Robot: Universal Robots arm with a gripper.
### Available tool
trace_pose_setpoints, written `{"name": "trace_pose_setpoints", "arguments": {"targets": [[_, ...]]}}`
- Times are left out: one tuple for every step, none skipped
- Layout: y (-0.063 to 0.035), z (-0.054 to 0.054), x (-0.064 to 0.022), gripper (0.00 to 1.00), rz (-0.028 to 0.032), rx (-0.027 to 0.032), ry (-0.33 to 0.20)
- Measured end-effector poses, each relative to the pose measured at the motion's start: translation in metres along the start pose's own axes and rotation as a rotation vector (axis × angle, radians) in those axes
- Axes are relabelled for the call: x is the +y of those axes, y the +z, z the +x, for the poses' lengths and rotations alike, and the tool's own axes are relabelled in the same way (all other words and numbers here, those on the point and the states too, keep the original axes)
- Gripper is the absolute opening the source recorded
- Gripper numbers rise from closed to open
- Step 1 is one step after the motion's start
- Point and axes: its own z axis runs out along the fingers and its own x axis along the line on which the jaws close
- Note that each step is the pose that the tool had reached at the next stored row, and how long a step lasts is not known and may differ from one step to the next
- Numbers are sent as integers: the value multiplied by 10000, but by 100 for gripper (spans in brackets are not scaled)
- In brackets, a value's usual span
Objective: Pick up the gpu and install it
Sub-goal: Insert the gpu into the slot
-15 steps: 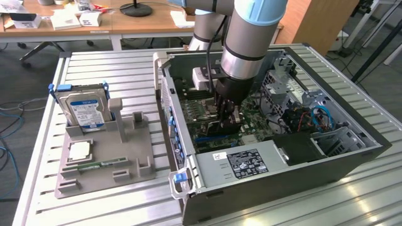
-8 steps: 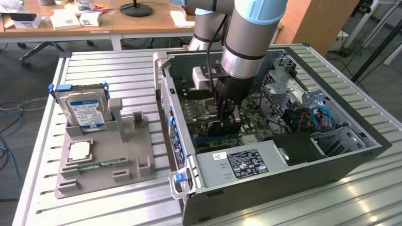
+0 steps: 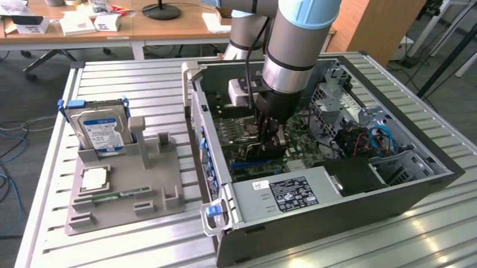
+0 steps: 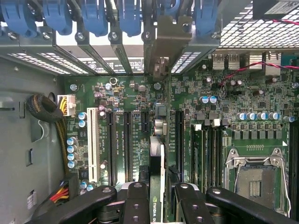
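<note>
While in claw (image 4: 161,193), gpu (image 4: 159,158) at motherboard (image 4: 224,93).

The arm (image 3: 302,39) hangs straight down from the top middle of the picture. Its black gripper (image 3: 270,137) points down in the middle, fingers (image 4: 137,198) pinched on the thin gpu (image 4: 157,161).

NVIDIA legible on gpu edge. Blue-white label on hard drive (image 3: 100,131), black label on power supply (image 3: 298,192): print unreadable.

Edge-on gpu (image 4: 159,158) in end effector (image 4: 160,193) grip, above motherboard (image 4: 224,107) slots.
</note>
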Motion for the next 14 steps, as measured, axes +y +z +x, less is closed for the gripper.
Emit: {"name": "trace_pose_setpoints", "arguments": {"targets": [[0, 0, 0, 26, 0, 0, 0], [0, 0, 0, 26, 0, 0, 0], [0, 0, 0, 26, 0, 0, 0], [0, 0, -1, 26, 0, 0, 0], [0, 0, -1, 26, 0, 0, 1], [0, 0, -1, 26, 0, 0, 0], [0, 0, -1, 26, 0, 0, 0], [0, 0, -1, 26, 0, -1, 0], [0, 0, -1, 26, 0, 0, -1], [0, 0, -1, 26, 0, 0, -1], [0, 0, -4, 26, 0, 0, -2], [0, 0, -4, 26, -1, 0, 0], [0, 0, -5, 26, -1, 0, 0], [0, 0, -5, 26, 0, 1, 1]]}}
